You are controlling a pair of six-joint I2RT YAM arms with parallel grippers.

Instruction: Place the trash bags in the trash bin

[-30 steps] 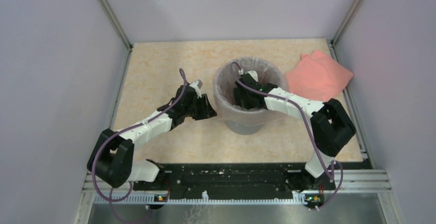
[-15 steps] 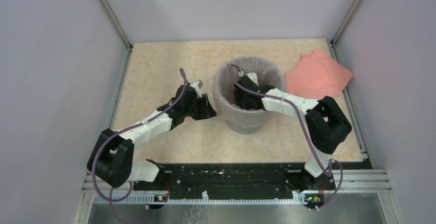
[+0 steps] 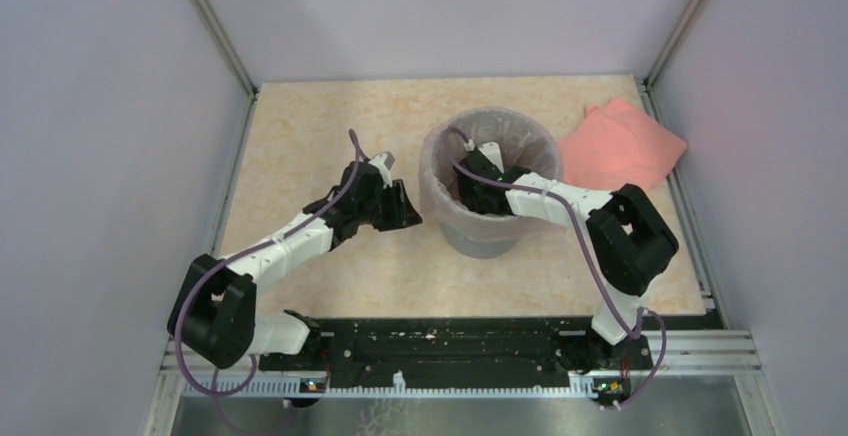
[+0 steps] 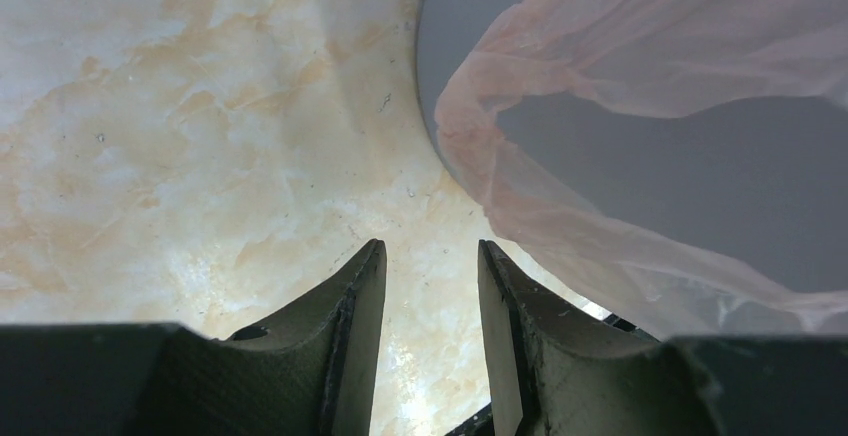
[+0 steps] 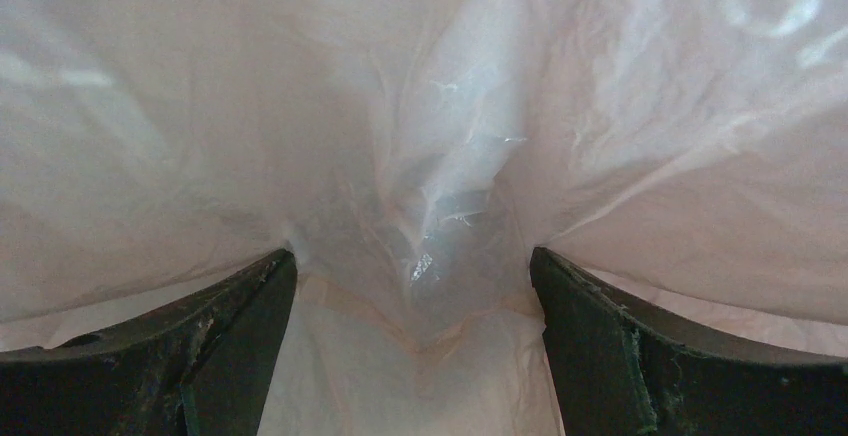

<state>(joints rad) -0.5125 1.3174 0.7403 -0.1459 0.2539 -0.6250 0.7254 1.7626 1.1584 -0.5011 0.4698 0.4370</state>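
Observation:
The grey trash bin (image 3: 480, 244) stands mid-table, and the translucent pale pink trash bag (image 3: 497, 121) lines it, folded out over the rim. My right gripper (image 3: 470, 196) reaches down inside the bin. In the right wrist view it (image 5: 412, 256) is wide open, with crumpled bag (image 5: 440, 156) plastic bunched ahead of the tips and nothing clamped. My left gripper (image 3: 410, 213) hovers low beside the bin's left wall. Its jaws (image 4: 430, 248) stand partly open over bare table, with the bin (image 4: 650, 176) and the bag's loose hem (image 4: 560, 226) just to the right.
An opaque salmon-pink folded bundle (image 3: 620, 146) lies at the back right, near the right wall. Grey walls enclose the marbled tabletop (image 3: 300, 126) on three sides. The black base rail (image 3: 450, 341) runs along the near edge.
The right arm's elbow has swung a little left while its gripper stays inside the bin. The left arm has barely moved.

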